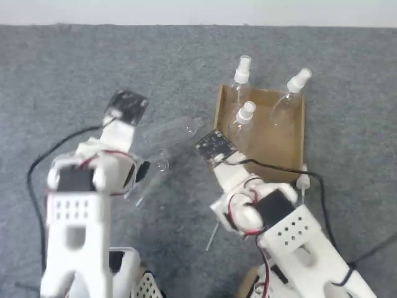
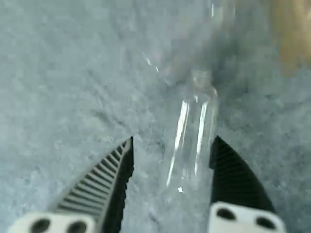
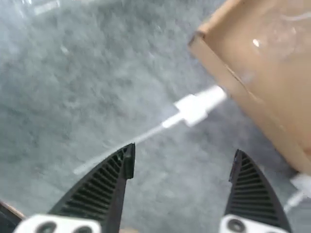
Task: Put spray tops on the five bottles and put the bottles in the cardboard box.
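Grey carpet [image 1: 74,68] covers the work surface, and on it lies the uncapped bottle [image 2: 192,136], clear and on its side. It sits below the spread fingers of the left gripper [image 2: 173,140], closer to one finger than to the other and not yet pinched. Its long axis runs roughly along the direction the gripper points, with the open neck at the far end, so the fingers are above the body rather than the mouth. On that footing, going down and then closing would probably catch the barrel across its width, though the off-centre position may roll it sideways first. Just past its neck a second bare bottle [image 1: 170,131] lies crosswise on the carpet, between the left arm and the cardboard box [image 1: 218,105]. In front of the right gripper [image 3: 184,149], whose jaws are also wide apart and hold nothing, a spray top [image 3: 197,109] lies on the carpet just beside the box wall. Its white head is nearest the box and its thin dip tube trails back towards one finger. The right arm is plainly the nearer one to it. Three capped bottles [image 1: 246,112] already stand inside the box, so two of the five appear to be left. A second spray top [image 1: 303,182] rests by the box's near corner, close to the right arm.
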`<state>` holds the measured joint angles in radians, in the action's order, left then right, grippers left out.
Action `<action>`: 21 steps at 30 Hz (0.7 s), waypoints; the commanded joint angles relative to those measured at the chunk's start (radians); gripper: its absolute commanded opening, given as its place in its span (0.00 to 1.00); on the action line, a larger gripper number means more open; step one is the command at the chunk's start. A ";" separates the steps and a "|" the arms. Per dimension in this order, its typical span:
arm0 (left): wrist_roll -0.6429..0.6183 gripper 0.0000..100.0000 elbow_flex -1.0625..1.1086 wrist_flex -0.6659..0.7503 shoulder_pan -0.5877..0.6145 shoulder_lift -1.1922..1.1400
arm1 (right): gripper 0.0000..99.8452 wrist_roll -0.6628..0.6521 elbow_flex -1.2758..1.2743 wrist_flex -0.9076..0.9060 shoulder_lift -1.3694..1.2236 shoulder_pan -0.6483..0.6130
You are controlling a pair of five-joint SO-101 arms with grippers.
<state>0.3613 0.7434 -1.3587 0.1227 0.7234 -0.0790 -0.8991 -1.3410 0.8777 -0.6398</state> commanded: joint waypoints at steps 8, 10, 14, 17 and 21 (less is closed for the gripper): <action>0.032 0.28 -0.437 0.137 -0.031 -0.511 | 0.26 -0.373 0.014 -0.113 0.030 0.565; 0.081 0.28 -0.542 0.112 -0.048 -0.618 | 0.26 -0.423 0.012 -0.127 0.030 0.633; 0.117 0.28 -0.685 0.104 -0.074 -0.806 | 0.26 -0.460 0.006 -0.128 0.030 0.720; 0.118 0.28 -0.751 0.124 -0.097 -0.931 | 0.26 -0.462 0.006 -0.128 0.030 0.737; 0.118 0.28 -0.792 0.157 -0.110 -1.063 | 0.26 -0.459 0.006 -0.128 0.030 0.742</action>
<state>0.4672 0.0161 -1.2344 0.0215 -0.3076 -0.5271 -0.8991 -1.4592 0.8777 0.0859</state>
